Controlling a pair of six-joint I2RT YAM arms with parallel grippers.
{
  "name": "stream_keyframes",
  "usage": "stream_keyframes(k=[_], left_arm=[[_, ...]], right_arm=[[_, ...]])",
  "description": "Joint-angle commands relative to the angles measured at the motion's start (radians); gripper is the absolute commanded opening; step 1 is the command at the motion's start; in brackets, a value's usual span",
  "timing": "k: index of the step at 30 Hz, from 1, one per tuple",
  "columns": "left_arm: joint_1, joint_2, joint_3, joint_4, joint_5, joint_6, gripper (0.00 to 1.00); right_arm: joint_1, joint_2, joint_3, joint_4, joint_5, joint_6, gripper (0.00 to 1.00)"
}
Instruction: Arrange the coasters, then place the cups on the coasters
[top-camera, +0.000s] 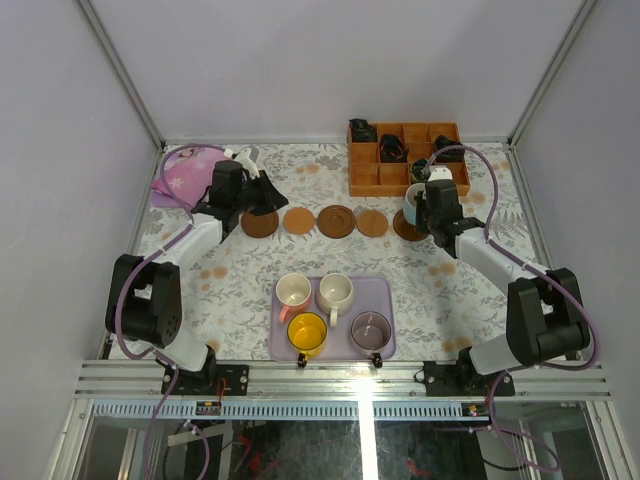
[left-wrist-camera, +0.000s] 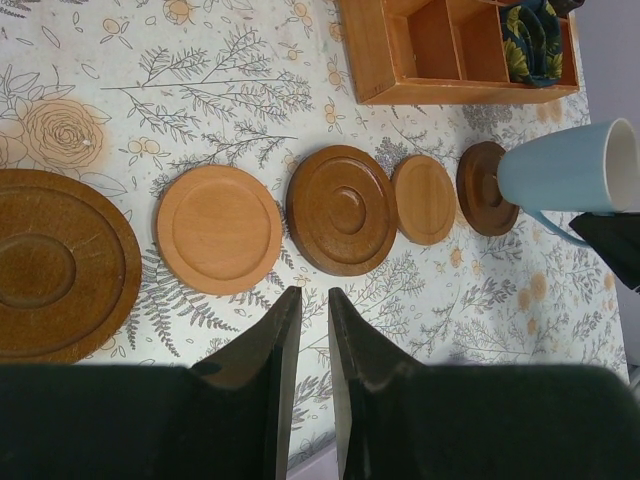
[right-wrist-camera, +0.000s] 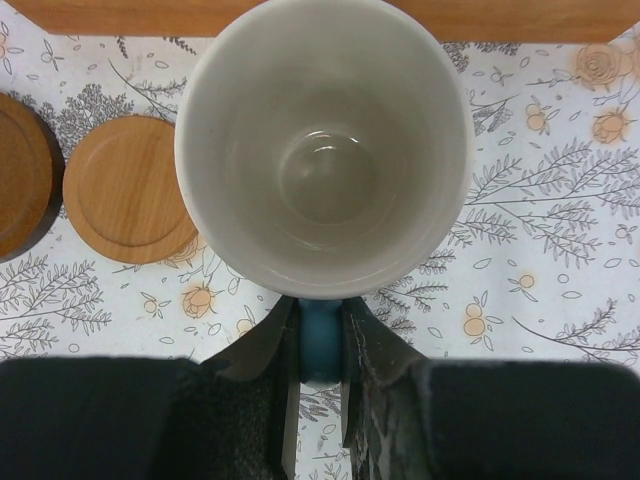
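Five coasters lie in a row across the table: dark (top-camera: 260, 224), tan (top-camera: 298, 220), dark (top-camera: 336, 221), tan (top-camera: 372, 222), and dark (top-camera: 404, 231) at the right end. My right gripper (right-wrist-camera: 320, 305) is shut on the handle of the light blue cup (right-wrist-camera: 322, 140), which is upright over that right-end coaster (left-wrist-camera: 483, 188). I cannot tell whether it rests on it. My left gripper (left-wrist-camera: 313, 292) hovers near the left end of the row, open only a narrow slit, with nothing in it. The pink (top-camera: 293, 291), cream (top-camera: 335, 291), yellow (top-camera: 307, 332) and greyish purple (top-camera: 371, 330) cups stand on the tray.
The lavender tray (top-camera: 386, 300) sits at the near middle. An orange compartment box (top-camera: 366, 170) with dark items stands at the back right, close behind the blue cup. A pink patterned item (top-camera: 185, 175) lies at the back left.
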Motion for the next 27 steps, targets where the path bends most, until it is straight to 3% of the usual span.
stream_keyframes(k=[1,15,23,26,27], left_arm=[[0.001,0.005,0.030,0.069,0.012,-0.006,0.16],[0.000,0.000,0.025,0.068,0.008,-0.004,0.17],[0.000,-0.002,0.026,0.065,0.015,-0.003,0.17],[0.000,-0.004,0.026,0.065,0.017,-0.001,0.17],[0.000,-0.005,0.028,0.066,0.019,-0.001,0.17]], right_arm=[[-0.009,0.009,0.053,0.091,-0.027,0.011,0.00],[-0.007,0.046,0.084,0.019,-0.023,0.039,0.01],[-0.009,0.014,0.092,-0.042,-0.012,0.063,0.48],[-0.008,-0.003,0.085,-0.058,-0.003,0.067,0.75],[-0.009,-0.007,0.083,-0.063,-0.003,0.067,0.77]])
